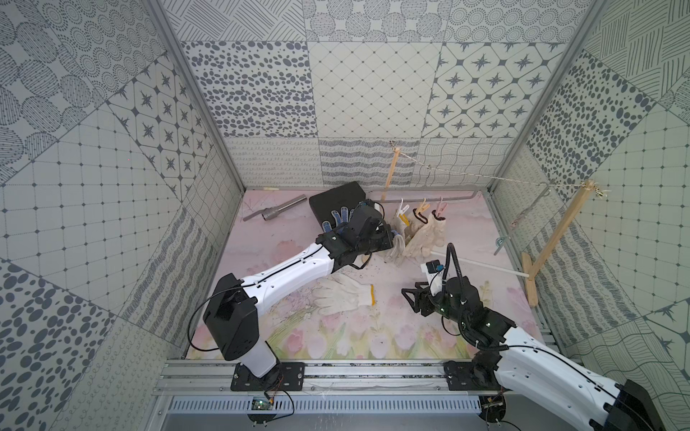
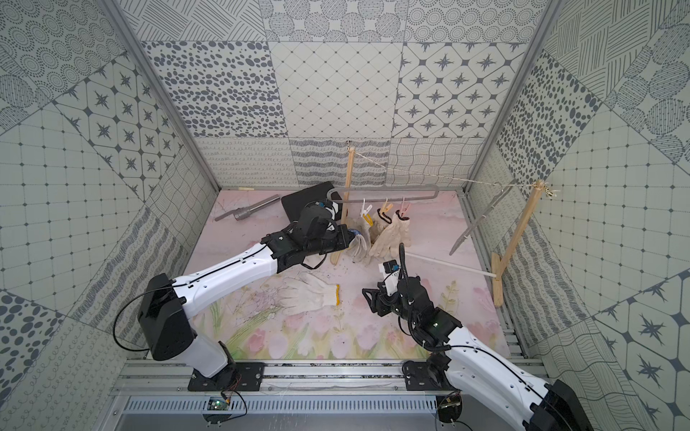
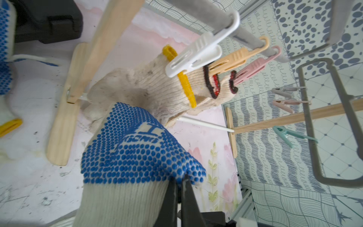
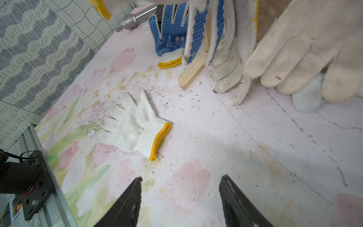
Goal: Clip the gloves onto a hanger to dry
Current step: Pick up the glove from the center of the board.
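1. L hand [image 3: 179, 184]: jaws shut tight on the side edge of a blue-dotted glove [image 3: 135, 153], right where the dots meet the ribbed cuff. Glove is in the air just beside the hanger [image 3: 214, 17], its fingers dangling by the wooden post [image 3: 102, 39].
2. R hand [image 4: 181, 176]: jaws wide, nothing btwn them, low over the surface [image 4: 235, 157] near a plain glove [image 4: 133, 127] lying flat.
3. Step in hand, as I read it: get the held glove's cuff into a free peg.
4. White peg [image 3: 196, 55], peach peg [image 3: 235, 59] and pink peg [image 3: 253, 68] each already bite a cuff, so don't aim there. Free ones look like the grey peg [image 3: 282, 91], second pink peg [image 3: 286, 104] and teal peg [image 3: 288, 135] on the far loop.
5. Carry the glove along the hanger, clear of the post and the hung gloves, w/o snagging its fingers.
6. Grip sits at the cuff's side, so prob. enough ribbed edge is spare. Present that edge upward and flat, not bunched.
7. R hand likely has to squeeze the peg's tails open, approaching from the side so it doesn't swing the hanger.
8. Seat the cuff deep before the peg closes, and release L only once the peg bites.
9. Left to do: the plain glove and another blue-dotted glove [image 4: 167, 41] on the surface.
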